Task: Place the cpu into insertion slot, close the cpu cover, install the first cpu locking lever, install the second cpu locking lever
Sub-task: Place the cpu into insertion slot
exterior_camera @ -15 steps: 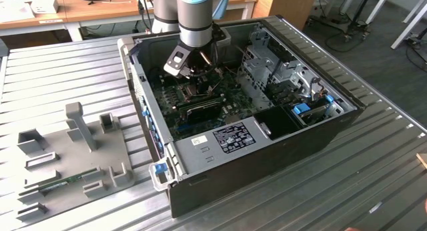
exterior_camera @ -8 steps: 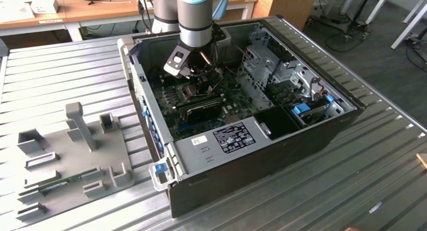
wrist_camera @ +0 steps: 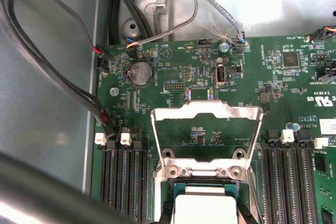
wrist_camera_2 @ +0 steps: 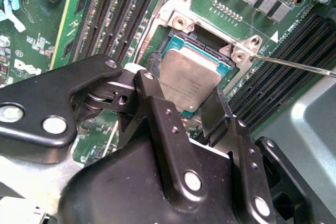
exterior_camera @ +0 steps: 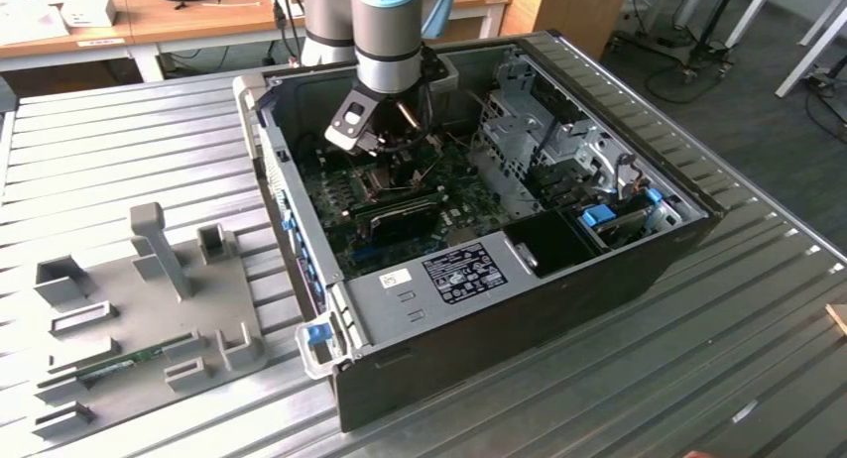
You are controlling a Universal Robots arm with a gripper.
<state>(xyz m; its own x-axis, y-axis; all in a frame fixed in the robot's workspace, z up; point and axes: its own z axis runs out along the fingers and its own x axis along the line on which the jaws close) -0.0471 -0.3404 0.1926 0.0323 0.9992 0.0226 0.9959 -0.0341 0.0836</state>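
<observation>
Exterior view: high, well back, angled down into the open computer case (exterior_camera: pixel 636 270) on the ribbed desk (exterior_camera: pixel 133 151). Both wrist views: close over the green board (wrist_camera: pixel 273 77), the second wrist view peering past the end effector (wrist_camera_2: pixel 184 90). Shared: cpu (wrist_camera_2: pixel 190 74), insertion slot (wrist_camera_2: pixel 185 39), memory slots (wrist_camera_2: pixel 113 14).

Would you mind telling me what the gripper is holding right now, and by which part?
The gripper holds the cpu by two opposite side edges; it is part open, and the cpu is at the insertion slot.
</observation>
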